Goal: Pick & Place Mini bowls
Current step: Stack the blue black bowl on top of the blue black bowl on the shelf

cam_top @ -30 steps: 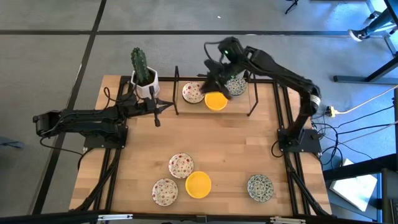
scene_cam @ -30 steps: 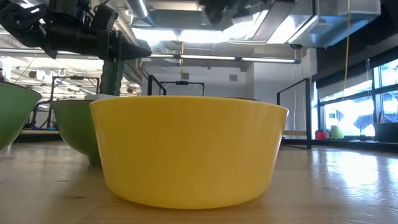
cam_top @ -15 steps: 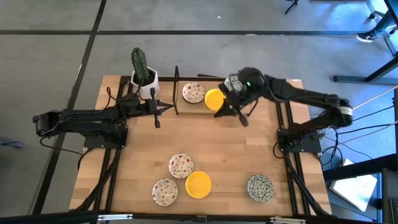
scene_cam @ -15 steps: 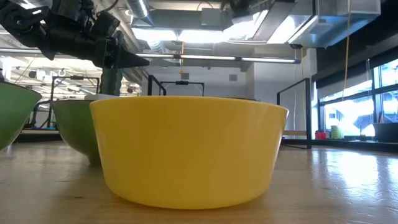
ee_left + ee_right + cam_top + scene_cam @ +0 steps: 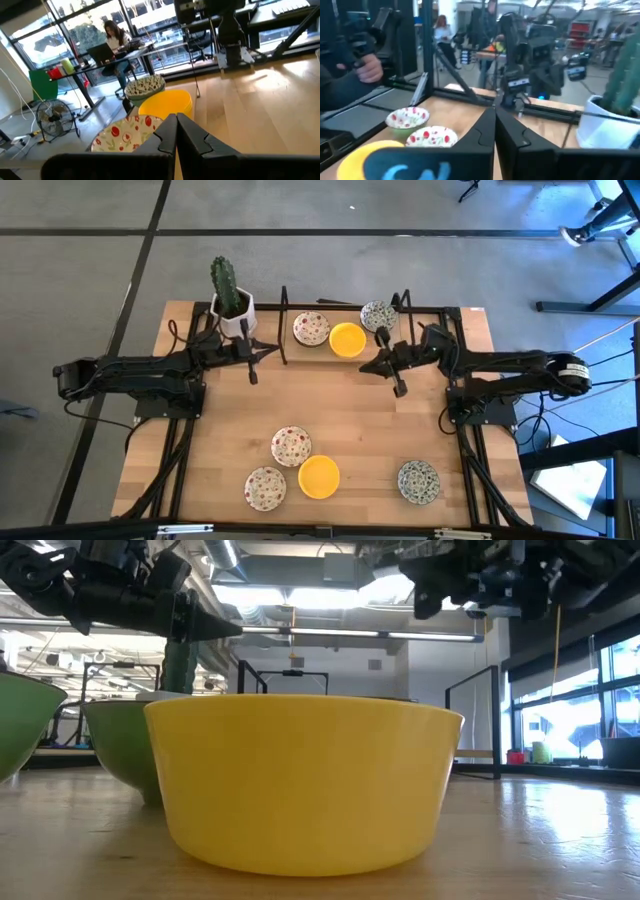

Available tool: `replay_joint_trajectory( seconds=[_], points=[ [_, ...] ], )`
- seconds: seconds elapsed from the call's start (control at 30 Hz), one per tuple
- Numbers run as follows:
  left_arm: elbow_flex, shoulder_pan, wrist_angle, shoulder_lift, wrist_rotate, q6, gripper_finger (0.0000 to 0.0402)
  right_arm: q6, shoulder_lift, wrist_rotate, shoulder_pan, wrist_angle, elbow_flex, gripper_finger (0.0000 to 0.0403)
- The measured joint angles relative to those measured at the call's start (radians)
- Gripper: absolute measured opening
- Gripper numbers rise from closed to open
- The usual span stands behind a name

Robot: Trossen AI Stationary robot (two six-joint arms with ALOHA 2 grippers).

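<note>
Glossy glazed yellow bowl (image 5: 303, 780) on a smooth, pale, satin-finished wooden table (image 5: 350, 420).

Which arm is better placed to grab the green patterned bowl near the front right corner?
The right arm, probably: its claw is on the green patterned bowl's side; the left claw is across the table.

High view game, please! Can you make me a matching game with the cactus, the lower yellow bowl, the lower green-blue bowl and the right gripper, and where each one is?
Things:
1. cactus
2. lower yellow bowl
3. lower green-blue bowl
4. right gripper

Places in the high view:
A. alone, near the lower right of the table
B. right next to two red-speckled bowls
C. upper left corner of the table
D. close by the upper yellow bowl

Pairs: 1-C, 2-B, 3-A, 4-D.
</note>
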Motion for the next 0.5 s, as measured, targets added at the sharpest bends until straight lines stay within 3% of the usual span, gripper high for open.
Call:
replay_joint_trajectory(
  seconds=[0.2,0.37,0.5],
  points=[
    [0.000,0.000,-0.006,-0.020,-0.002,-0.004,0.0003,0.009,-0.002,0.023,0.000,0.039,-0.065,0.0006],
    [0.000,0.000,-0.164,-0.180,-0.035,0.021,0.0003,0.042,-0.049,0.016,0.000,-0.009,-0.066,0.0006],
    [0.000,0.000,-0.243,-0.322,0.090,0.008,0.0003,0.038,-0.129,0.016,0.000,-0.104,-0.066,0.0006]
  ],
)
